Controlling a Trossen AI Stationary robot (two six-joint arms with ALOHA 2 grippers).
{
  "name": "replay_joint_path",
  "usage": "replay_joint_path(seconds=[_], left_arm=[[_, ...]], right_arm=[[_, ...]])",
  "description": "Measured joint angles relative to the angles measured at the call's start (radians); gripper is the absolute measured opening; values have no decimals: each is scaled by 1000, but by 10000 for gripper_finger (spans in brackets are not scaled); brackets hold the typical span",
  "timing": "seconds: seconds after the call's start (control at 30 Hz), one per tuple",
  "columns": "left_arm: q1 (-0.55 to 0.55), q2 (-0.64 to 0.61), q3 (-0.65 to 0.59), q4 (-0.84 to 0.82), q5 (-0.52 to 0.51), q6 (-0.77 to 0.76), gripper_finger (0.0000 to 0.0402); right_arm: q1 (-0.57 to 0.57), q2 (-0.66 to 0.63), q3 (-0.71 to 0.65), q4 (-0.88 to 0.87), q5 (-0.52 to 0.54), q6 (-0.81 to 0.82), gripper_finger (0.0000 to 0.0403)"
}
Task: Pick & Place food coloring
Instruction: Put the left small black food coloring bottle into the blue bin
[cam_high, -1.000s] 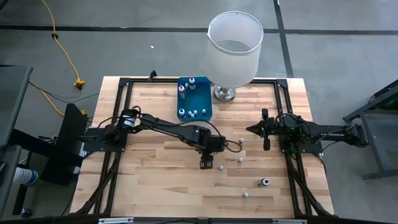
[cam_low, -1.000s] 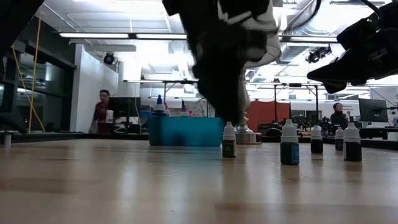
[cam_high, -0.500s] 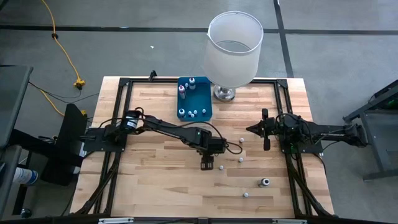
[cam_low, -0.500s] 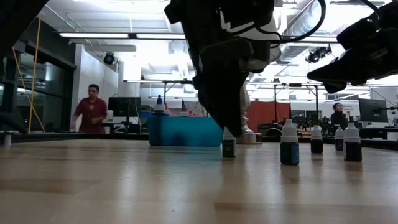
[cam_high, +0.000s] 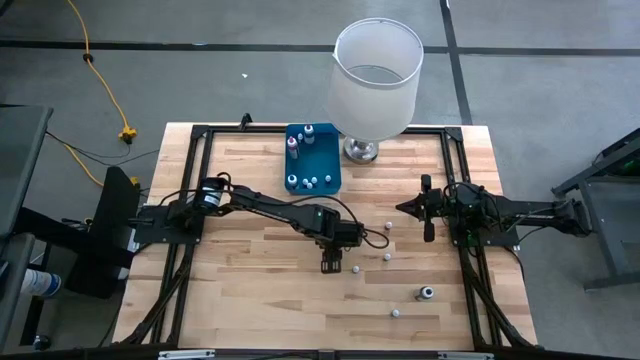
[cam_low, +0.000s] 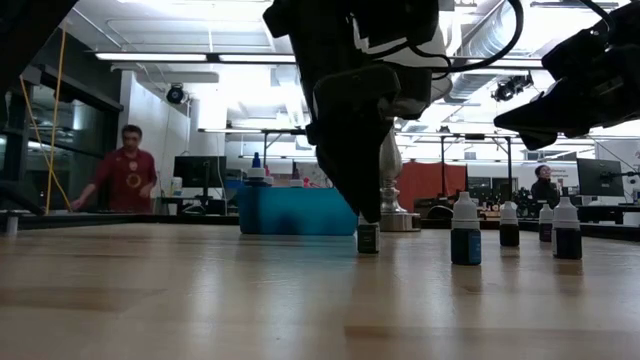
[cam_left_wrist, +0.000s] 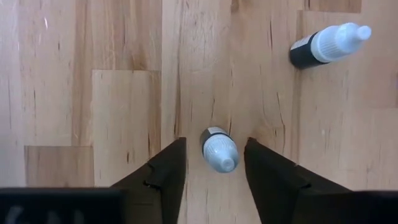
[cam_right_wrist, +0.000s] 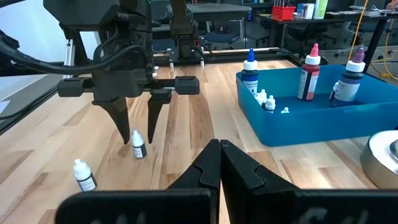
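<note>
Left gripper: lowered over the middle of the wooden table; fingers spread, one on each side of a small bottle, a gap visible on both sides, not pinching it.
Small bottle: upright on the wood, white cap, dark body, between the left fingers.
Right gripper: held above the table's right side, well apart from the bottles; fingers pressed together, holding nothing.
Other loose bottles: one near the left gripper; one more just beyond it; another stands upright near the front right.
Blue tray: at the back of the table, beside the lamp; holds several bottles, some tall.
Background: a person in a red shirt stands beyond the table.
</note>
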Motion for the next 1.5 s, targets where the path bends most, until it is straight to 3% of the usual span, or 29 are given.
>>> replay_joint_path(seconds=[0.57, 0.77, 1.03, 1.27, 1.5], left_arm=[[0, -2, 0, -8, 4, 0, 30], [1, -5, 47, -100, 6, 0, 32], [8, -6, 208, -303, -81, -13, 34], [37, -7, 326, -457, -167, -224, 35], [72, -33, 341, -564, -252, -394, 35]], right_arm=[[0, 0, 0, 1, 0, 0, 0], [0, 0, 0, 1, 0, 0, 0], [0, 0, 0, 1, 0, 0, 0], [0, 0, 0, 1, 1, 0, 0], [0, 0, 0, 1, 1, 0, 0]])
